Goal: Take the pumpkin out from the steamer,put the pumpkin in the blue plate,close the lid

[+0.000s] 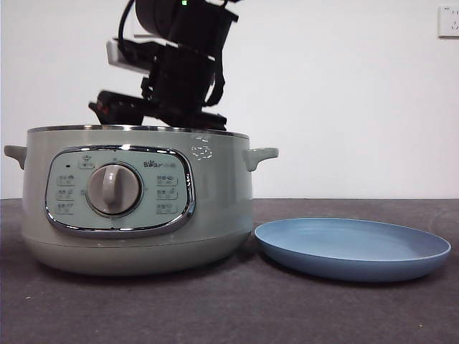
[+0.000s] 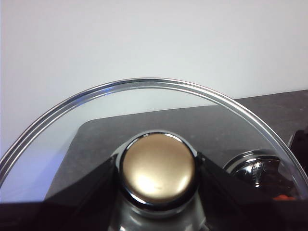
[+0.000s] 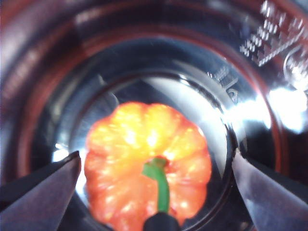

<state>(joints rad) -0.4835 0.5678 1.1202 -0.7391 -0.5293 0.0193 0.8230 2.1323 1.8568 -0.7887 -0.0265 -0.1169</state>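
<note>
Plate (image 1: 353, 249) sits on the bench (image 1: 229, 308), just right of the steamer (image 1: 136, 208). Right hand (image 3: 154, 183) is down inside the steamer, jaws spread wide on either side of the pumpkin (image 3: 148, 166) on the pot floor, no contact visible. Left hand (image 2: 158, 175) clamps the lid (image 2: 144, 103) by its knob, held off the steamer.

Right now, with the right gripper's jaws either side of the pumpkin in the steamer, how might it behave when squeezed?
The pumpkin looks rounded and glossy, so it may slip or roll between the open right gripper jaws. Its ribs probably aid grip. The stem seems too thin to hold.
</note>
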